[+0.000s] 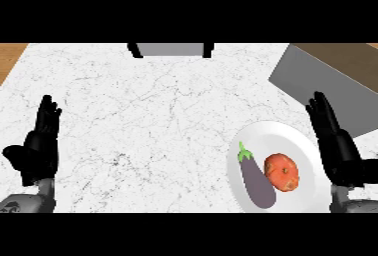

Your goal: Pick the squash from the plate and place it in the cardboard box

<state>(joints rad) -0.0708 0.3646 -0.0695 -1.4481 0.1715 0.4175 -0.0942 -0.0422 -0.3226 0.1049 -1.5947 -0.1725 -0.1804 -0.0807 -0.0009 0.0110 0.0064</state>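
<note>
Across nearly the whole view, a white marble-veined counter top (162,130), with strips of brown wood at the far left and right corners. Next in size, a flat grey slab (325,85) lying slantwise at the upper right, reaching down behind the right hand; whether this is part of the cardboard box cannot be told. At the far edge, a grey open-fronted container with dark side walls (171,49), only partly in view, possibly the box meant for the drop. Toward the lower right, a round white plate (284,137), set close to the right arm, probably so that the pick falls to that side. Beside the plate's right rim, the black right hand (334,142), fingers straight and pointing up the view, holding nothing, apart from the food. At the left edge, well away from everything, the black left hand (38,145), likewise flat and empty, resting. On the plate, a dark purple eggplant with a green stem (255,180) along the left side, touching or nearly touching its neighbour. Smallest, an orange-red lumpy squash (283,171) to the right of centre, nearest the right hand and not yet grasped, so task judged barely begun.
</note>
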